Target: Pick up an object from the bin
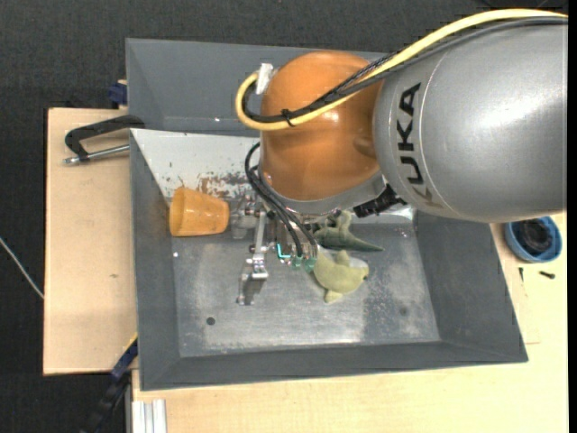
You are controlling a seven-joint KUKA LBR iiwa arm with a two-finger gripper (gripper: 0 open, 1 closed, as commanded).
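Plainly the pick has hardly begun: nothing looks lifted, and all three loose things lie on the floor of the bin (pixel 270 332). The claw (pixel 257 276) hangs low under the arm's orange cover (pixel 311 124), over bare metal near the middle. I cannot tell whether it is set wide or narrow, since its wrist parts and cables crowd the view. It seems to hold nothing.

An orange cup (pixel 198 213) lies on its side to the claw's left, close under the back wall. A pale yellowish lump (pixel 341 276) sits just beside the claw on its right, with a dark green piece (pixel 347 234) touching or nearly touching it behind. Choosing, closing and lifting are all left.

For room, the front and left of the floor are bare, so the lump looks freest to approach from the front. The cup's place near the sloping wall would likely leave less clearance.
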